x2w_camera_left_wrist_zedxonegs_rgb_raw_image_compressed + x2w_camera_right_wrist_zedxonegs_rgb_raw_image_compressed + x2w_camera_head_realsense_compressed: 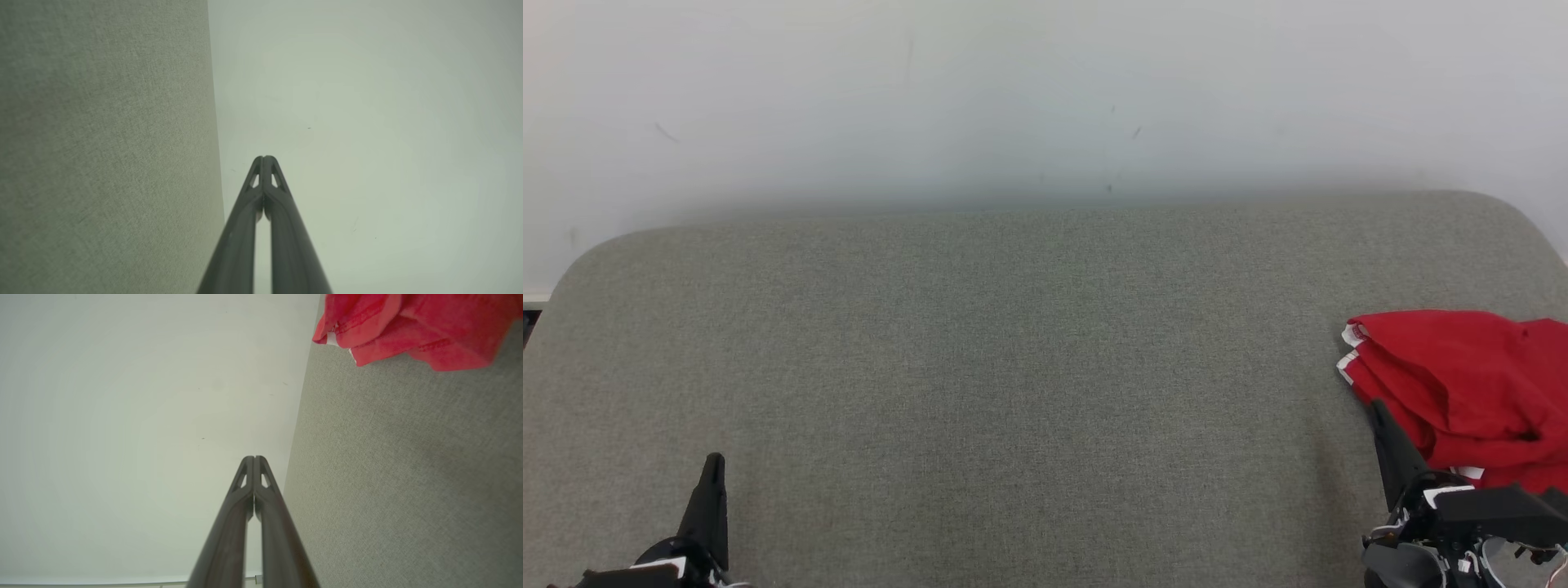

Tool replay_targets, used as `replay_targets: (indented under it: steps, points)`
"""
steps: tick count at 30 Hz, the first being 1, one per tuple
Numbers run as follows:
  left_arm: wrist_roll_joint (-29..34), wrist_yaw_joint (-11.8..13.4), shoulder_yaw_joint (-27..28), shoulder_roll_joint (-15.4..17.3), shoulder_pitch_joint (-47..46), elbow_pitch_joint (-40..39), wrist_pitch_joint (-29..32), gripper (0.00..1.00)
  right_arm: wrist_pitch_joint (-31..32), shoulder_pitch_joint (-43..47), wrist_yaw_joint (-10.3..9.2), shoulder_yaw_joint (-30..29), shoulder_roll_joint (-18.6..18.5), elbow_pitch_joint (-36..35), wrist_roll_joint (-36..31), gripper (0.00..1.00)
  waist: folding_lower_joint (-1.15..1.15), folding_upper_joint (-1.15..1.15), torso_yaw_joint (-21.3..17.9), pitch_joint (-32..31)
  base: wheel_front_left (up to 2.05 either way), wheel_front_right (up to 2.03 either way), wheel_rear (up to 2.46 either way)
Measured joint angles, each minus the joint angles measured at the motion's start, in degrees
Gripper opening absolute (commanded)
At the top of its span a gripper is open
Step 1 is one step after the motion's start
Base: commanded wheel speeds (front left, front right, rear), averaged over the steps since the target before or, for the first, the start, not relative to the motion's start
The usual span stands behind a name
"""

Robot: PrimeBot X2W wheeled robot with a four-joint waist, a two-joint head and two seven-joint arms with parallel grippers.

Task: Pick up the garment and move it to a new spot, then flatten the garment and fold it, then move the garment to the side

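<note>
Both closed and empty — left end effector point(715, 467) far from the red garment point(1462, 384), right end effector point(1377, 412) just beside it.

Garment point(1462, 384) on the cushioned surface point(1013, 367) at far right, wall point(1013, 98) behind, right gripper point(1376, 407) just beside, perhaps touching

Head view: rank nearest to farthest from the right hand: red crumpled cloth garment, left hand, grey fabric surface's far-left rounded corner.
1. Red crumpled cloth garment, just beside the right hand, far right.
2. Left hand, lower left.
3. Grey fabric surface's far-left rounded corner, upper left, farthest.
</note>
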Motion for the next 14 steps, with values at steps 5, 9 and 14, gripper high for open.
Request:
replay_targets:
  steps: [5,9,14]
  points:
    - [0.0,0.0,0.0,0.0,0.0,0.0,0.0,0.0,0.0,0.0,0.0,0.0,0.0,0.0,0.0,0.0,0.0,0.0,0.0,0.0,0.0,0.0,0.0]
    - [0.0,0.0,0.0,0.0,0.0,0.0,0.0,0.0,0.0,0.0,0.0,0.0,0.0,0.0,0.0,0.0,0.0,0.0,0.0,0.0,0.0,0.0,0.0]
    - [0.0,0.0,0.0,0.0,0.0,0.0,0.0,0.0,0.0,0.0,0.0,0.0,0.0,0.0,0.0,0.0,0.0,0.0,0.0,0.0,0.0,0.0,0.0]
